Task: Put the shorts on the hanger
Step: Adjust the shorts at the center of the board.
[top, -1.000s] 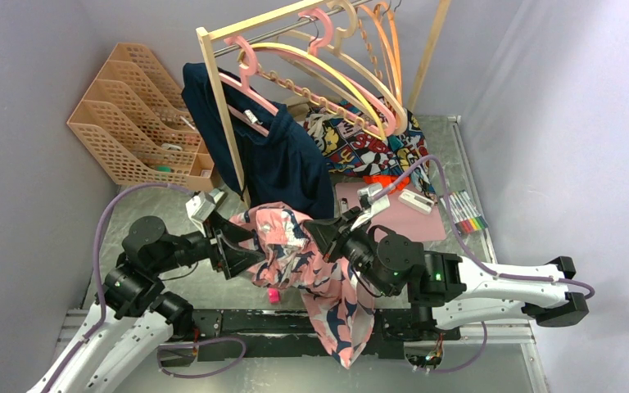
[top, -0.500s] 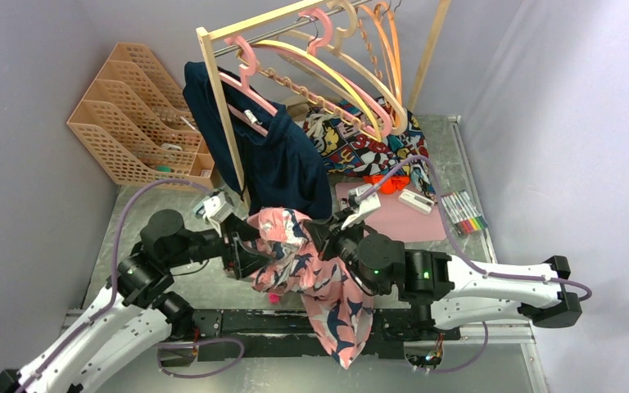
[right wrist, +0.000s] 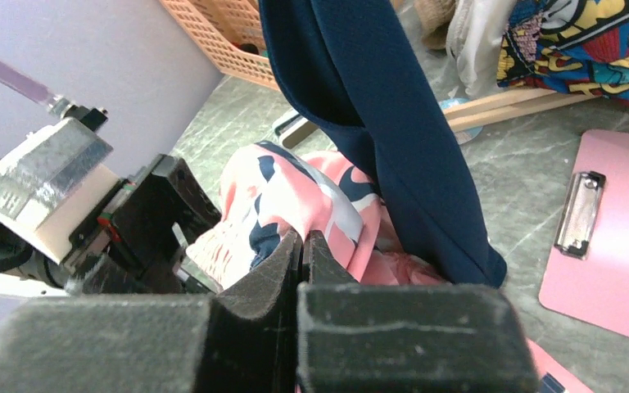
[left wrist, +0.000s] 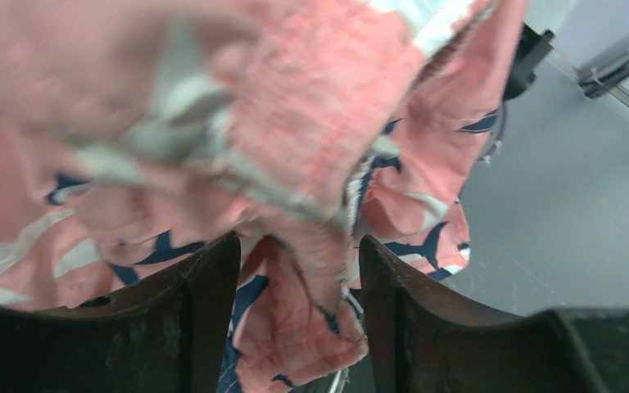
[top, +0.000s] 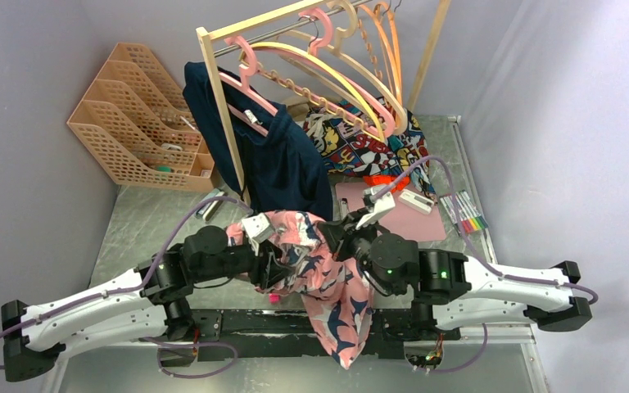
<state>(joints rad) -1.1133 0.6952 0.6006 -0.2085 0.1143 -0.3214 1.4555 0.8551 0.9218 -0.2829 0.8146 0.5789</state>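
The salmon-pink shorts (top: 328, 274) with navy and white blotches hang bunched between my two grippers, one leg drooping over the table's near edge. My right gripper (top: 333, 237) is shut on an upper fold of the shorts (right wrist: 295, 196), its fingers pressed together (right wrist: 302, 236). My left gripper (top: 272, 266) is pushed into the cloth from the left. Its jaws (left wrist: 299, 246) stand apart, with a fold of the shorts (left wrist: 295, 327) hanging between them. The pale yellow hanger (top: 328, 72) hangs on the rack at the back, among pink ones.
A wooden rack (top: 219, 106) stands behind, with a navy garment (top: 282, 168) hanging close to the shorts. Cartoon-print cloth (top: 368, 143), a pink clipboard (top: 397, 217) and markers (top: 467, 211) lie at the right. An orange file tray (top: 135, 115) sits at the back left.
My left arm has swung right and stretched into the shorts, and its jaws have narrowed around a fold. The right gripper stays shut on the cloth, barely shifted.
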